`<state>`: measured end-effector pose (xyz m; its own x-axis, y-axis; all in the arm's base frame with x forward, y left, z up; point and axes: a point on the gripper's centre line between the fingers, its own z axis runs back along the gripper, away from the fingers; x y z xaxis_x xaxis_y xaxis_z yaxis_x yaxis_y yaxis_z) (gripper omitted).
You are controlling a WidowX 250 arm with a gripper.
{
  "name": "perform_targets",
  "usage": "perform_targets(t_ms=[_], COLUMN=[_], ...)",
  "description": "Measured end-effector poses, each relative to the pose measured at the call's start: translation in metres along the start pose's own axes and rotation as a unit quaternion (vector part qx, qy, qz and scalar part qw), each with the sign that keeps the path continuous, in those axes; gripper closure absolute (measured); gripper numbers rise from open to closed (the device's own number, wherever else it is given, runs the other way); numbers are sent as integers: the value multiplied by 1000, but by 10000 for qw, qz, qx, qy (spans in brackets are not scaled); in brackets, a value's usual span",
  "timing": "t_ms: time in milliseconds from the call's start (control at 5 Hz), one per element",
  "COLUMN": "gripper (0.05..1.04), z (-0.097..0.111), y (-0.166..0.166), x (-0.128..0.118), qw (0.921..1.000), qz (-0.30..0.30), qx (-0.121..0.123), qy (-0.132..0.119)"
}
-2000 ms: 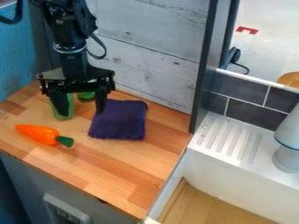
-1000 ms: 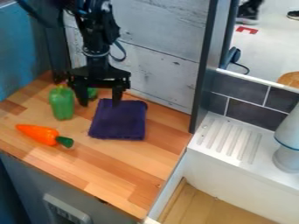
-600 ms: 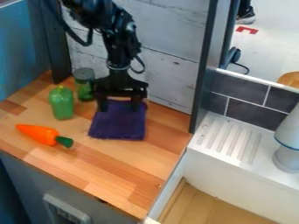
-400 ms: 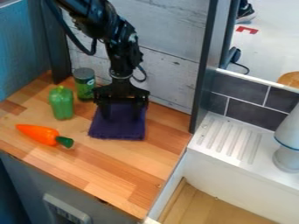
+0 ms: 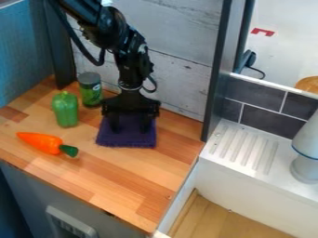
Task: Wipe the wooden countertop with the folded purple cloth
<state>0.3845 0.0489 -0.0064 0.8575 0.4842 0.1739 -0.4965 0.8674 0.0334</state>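
Fingers [image 5: 114, 122] apart, having moved from beside the can [image 5: 90, 89] to over the cloth [image 5: 127, 140]; cloth on worktop [image 5: 121, 179], still in the same place; contact likely, grip apparently still to be made.

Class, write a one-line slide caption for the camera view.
Black pincer at a purple cloth, with a green pepper, can and orange carrot nearby.

The cloth [image 5: 127, 138] looks matt and rough, the desk [image 5: 105, 174] smooth wood, the pepper [image 5: 66, 111] glossy plastic.
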Motion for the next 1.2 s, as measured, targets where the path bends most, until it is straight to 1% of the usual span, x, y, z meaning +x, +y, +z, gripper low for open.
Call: perform_targets(t_ms=[200,400,600,800,1000,1200], gripper=[85,85,85,85,85,86], z=[0,4,8,12,12,12], y=[-7,-26,-45,-59,-65,-63], x=[-12,-42,-69,-99,-127,-148], qw=[10000,9999,9993,9988,9987,9978], qz=[35,-109,-286,-399,-476,-658], qx=[-81,-108,-234,-295,-160,-36], qy=[-6,56,34,56,46,68])
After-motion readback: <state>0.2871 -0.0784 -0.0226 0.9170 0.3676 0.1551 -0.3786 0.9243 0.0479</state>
